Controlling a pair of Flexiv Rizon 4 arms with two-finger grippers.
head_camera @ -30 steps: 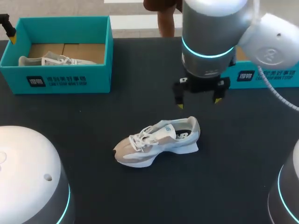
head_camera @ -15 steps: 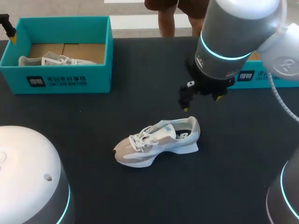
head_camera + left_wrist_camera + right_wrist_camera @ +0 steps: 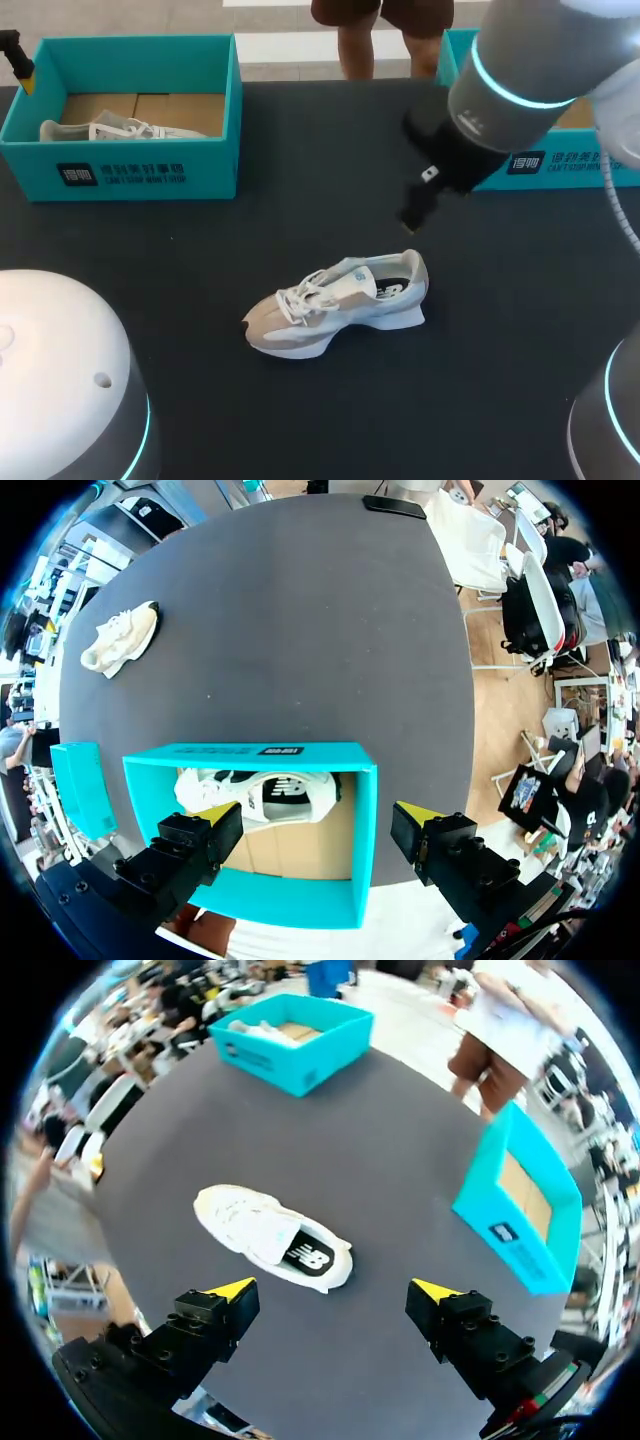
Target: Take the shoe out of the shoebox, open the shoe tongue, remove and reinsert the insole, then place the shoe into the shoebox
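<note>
The right gripper [image 3: 333,1290] hung with its jaws wide apart and nothing between them, above the table [image 3: 200,250] and just past the heel of the shoe [image 3: 340,300] without touching it. The shoe stood on its sole near the middle of the table, outside both boxes. The left gripper [image 3: 316,815] — jaws likewise apart and empty — hovered over the shoebox [image 3: 140,170] at the far left corner, with a second shoe [image 3: 105,130] inside. Another shoebox [image 3: 560,160] sat at the far right edge.
</note>
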